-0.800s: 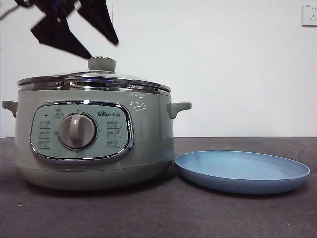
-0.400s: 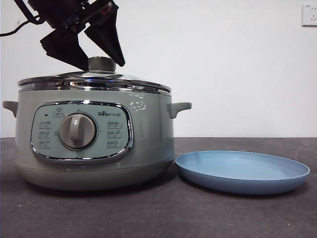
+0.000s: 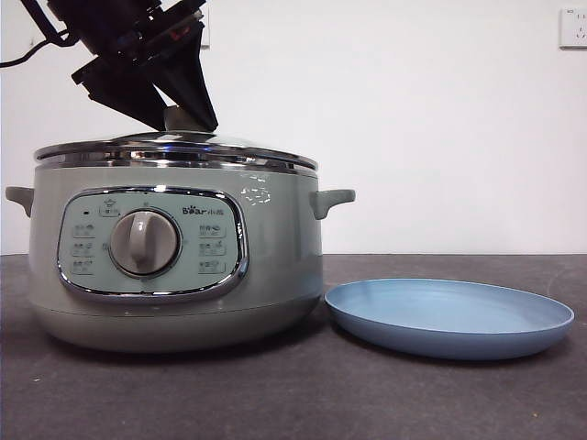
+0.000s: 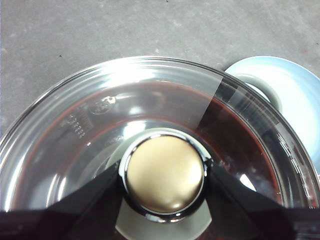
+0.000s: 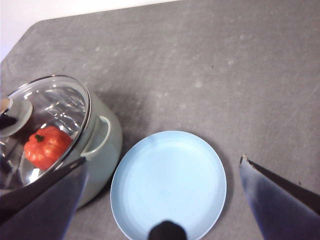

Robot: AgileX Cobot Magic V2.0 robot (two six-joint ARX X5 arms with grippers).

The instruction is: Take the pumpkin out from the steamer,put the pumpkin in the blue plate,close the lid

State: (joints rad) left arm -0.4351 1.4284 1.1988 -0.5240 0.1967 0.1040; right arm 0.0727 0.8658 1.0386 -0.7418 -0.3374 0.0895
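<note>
The sage-green steamer (image 3: 174,266) stands at the left with its glass lid (image 3: 174,147) on. My left gripper (image 3: 186,126) comes down from the upper left, its black jaws shut on the lid's knob (image 4: 164,172), one on each side. Through the glass, the right wrist view shows the orange pumpkin (image 5: 46,146) inside the steamer (image 5: 107,145). The blue plate (image 3: 449,316) lies bare to the steamer's right, close to its side handle (image 3: 330,200). High above this blue plate (image 5: 167,182) hangs my right gripper (image 5: 163,161), open and holding nothing.
The dark grey table (image 3: 385,403) runs in front of and to the right of both things. A white wall with a socket (image 3: 572,27) stands behind. A black cable (image 3: 27,50) trails from the left arm at the upper left.
The left gripper came down onto the lid and its jaws closed in on the knob, which they now mostly hide in the front view. Steamer, lid and plate have not moved.
</note>
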